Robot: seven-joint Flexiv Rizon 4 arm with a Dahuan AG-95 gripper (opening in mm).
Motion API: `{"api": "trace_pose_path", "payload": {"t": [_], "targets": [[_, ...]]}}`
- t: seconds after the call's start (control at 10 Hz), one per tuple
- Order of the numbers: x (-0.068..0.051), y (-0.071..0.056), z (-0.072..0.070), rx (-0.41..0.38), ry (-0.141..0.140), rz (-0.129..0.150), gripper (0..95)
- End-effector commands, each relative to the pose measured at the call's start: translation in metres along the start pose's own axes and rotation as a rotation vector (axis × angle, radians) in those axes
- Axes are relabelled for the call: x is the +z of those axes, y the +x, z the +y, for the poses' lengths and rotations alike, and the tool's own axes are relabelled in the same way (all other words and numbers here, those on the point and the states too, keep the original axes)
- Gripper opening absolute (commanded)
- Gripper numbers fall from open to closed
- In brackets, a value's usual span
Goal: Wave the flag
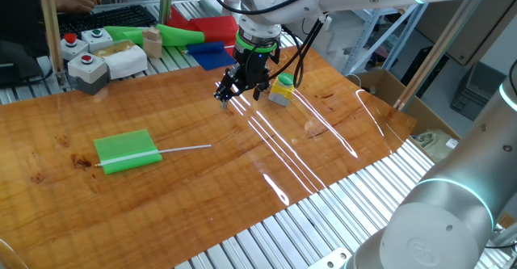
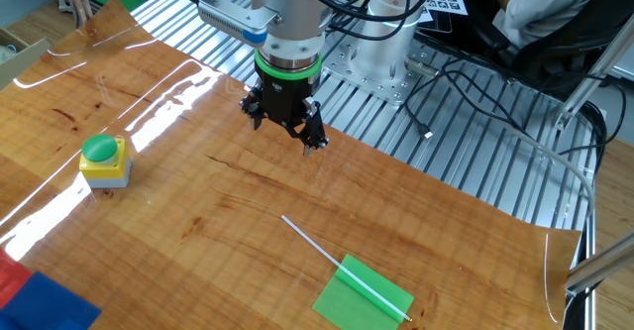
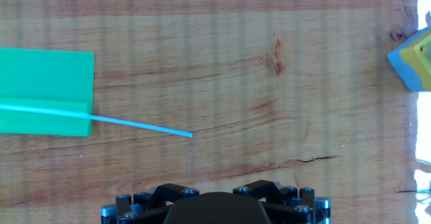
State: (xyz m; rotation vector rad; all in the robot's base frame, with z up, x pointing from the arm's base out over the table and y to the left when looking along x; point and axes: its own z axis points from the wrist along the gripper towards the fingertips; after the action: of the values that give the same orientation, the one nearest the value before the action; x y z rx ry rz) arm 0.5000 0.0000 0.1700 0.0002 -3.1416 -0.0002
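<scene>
One arm, one pair of fingers [image 1: 240, 91], and nothing between them: they hang spread above the bare wooden worktop [image 1: 323, 140], pinching nothing, tips clear of the wood as far as both fixed views tell. In the hand view only the dark base of the fingers shows at the bottom edge, so the spread is judged from the fixed cameras.

One flag [image 1: 128, 150] is the target, and it lies flat on the worktop, well apart from the fingers. In the one fixed view it sits toward the near left of the wood, lower left of the fingers; in the hand view it is off to the left, partly cut by the frame edge. The green sheet [image 3: 44, 93] is the far end; the thin white stick [image 3: 138, 125] runs out from under it with its free tip pointing back toward the fingers. That long axis is the thing to watch: the bare length of stick is the nearest part, so the likely next move is a travel along that line, then a turn of the wrist so the fingers close across the stick, not along it.

One yellow-and-grey box with a green push button [image 2: 103, 159] stands just beside the fingers on the opposite side from the flag.

Farther back, past the wood's edge: three grey button boxes [image 1: 81, 57], green cone-shaped pieces [image 1: 161, 35], one blue flat piece [image 1: 212, 54], one red [image 1: 214, 27].
</scene>
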Motion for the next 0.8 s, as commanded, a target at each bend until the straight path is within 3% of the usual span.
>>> {"api": "trace_pose_path", "payload": {"t": [0.1, 0.8], "targets": [[0.0, 0.0, 0.0, 0.213, -0.059, 0.045, 0.0], [0.0057, 0.0008, 0.0044, 0.218, -0.059, 0.045, 0.0]]}}
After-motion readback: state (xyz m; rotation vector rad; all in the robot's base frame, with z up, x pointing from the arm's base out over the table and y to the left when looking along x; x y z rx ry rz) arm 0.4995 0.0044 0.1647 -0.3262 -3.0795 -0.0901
